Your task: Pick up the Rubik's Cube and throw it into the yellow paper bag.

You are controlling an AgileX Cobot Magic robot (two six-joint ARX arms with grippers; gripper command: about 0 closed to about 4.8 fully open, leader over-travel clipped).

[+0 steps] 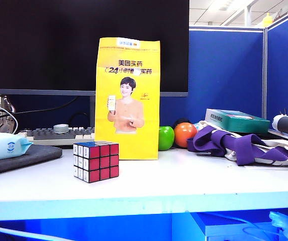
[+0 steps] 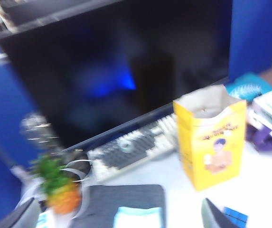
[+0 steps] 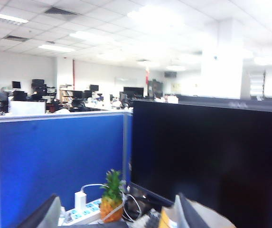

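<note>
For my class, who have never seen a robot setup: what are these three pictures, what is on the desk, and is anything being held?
One fixed camera faces the desk; two others ride on the robot's wrists. On the white desk stand the Rubik's Cube and, behind it, the yellow paper bag, open at the top. Nearby: keyboard, green ball, orange ball. The left gripper hangs above the desk, jaws wide, empty. The right gripper is raised, looking past the monitor, also open and empty.
</note>
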